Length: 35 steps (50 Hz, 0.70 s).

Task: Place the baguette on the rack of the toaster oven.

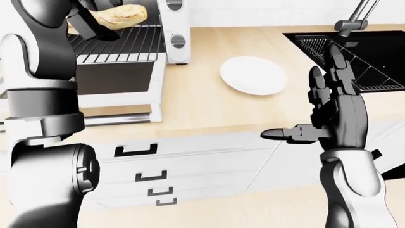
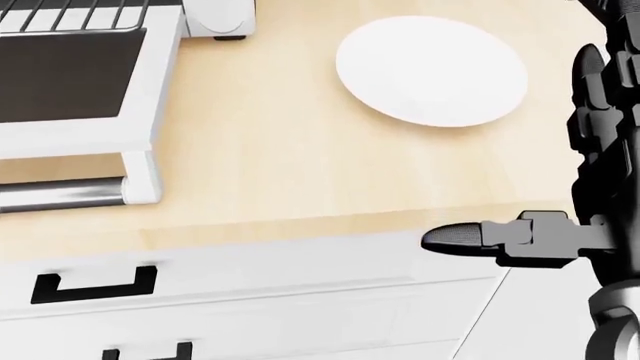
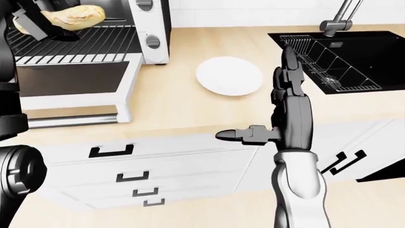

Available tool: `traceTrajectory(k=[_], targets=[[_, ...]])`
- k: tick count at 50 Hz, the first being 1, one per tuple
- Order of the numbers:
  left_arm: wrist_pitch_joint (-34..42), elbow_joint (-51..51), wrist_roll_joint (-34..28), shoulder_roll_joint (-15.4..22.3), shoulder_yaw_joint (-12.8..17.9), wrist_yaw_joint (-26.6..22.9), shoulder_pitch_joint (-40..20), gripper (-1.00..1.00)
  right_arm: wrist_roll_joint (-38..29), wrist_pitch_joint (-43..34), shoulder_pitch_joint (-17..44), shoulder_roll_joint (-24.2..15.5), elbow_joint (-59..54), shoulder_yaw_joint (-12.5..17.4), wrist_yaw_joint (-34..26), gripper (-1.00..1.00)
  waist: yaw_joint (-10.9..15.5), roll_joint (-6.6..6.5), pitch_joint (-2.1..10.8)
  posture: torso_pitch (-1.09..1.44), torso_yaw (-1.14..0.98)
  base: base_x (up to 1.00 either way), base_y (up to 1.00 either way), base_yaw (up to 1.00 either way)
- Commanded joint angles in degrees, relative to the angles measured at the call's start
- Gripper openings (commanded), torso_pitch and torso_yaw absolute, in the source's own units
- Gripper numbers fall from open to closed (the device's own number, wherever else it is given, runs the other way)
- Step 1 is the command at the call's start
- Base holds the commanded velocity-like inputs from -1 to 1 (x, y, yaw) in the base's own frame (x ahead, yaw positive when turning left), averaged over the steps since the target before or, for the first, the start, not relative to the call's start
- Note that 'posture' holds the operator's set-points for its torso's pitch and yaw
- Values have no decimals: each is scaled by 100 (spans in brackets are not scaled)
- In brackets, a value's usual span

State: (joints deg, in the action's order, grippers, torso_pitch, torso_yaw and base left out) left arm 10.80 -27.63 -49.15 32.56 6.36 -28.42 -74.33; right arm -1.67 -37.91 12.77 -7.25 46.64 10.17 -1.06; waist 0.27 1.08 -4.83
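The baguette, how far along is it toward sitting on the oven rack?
Done: the toaster oven door is open and the plate is bare. In hand: the left hand holds the baguette over the rack. Left: release it and withdraw.

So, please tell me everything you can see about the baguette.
The baguette is a short, golden-tan loaf with a paler, crusty-looking top. It lies roughly level, running left to right at the top left of both eye views, over the wire rack inside the open toaster oven. The left robot hand is across it, left of its middle, and the left end shows beyond the fingers. Whether the fingers close round it, or whether it rests on the rack, cannot be told.
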Motion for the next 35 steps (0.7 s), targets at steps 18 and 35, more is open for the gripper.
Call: traceTrajectory(k=[18,35], targets=[[-838,-1413,-248,305,-69,858,-823,-100,-19,84,153,-50,205,48,4,100,-8,-34,188,6,0,0,0,0],[-1315,-2535,-730,422,-166,1595,-1111,-100,-25,7,180,-76,254,56,4,100,-18,-40,198,6,0,0,0,0]])
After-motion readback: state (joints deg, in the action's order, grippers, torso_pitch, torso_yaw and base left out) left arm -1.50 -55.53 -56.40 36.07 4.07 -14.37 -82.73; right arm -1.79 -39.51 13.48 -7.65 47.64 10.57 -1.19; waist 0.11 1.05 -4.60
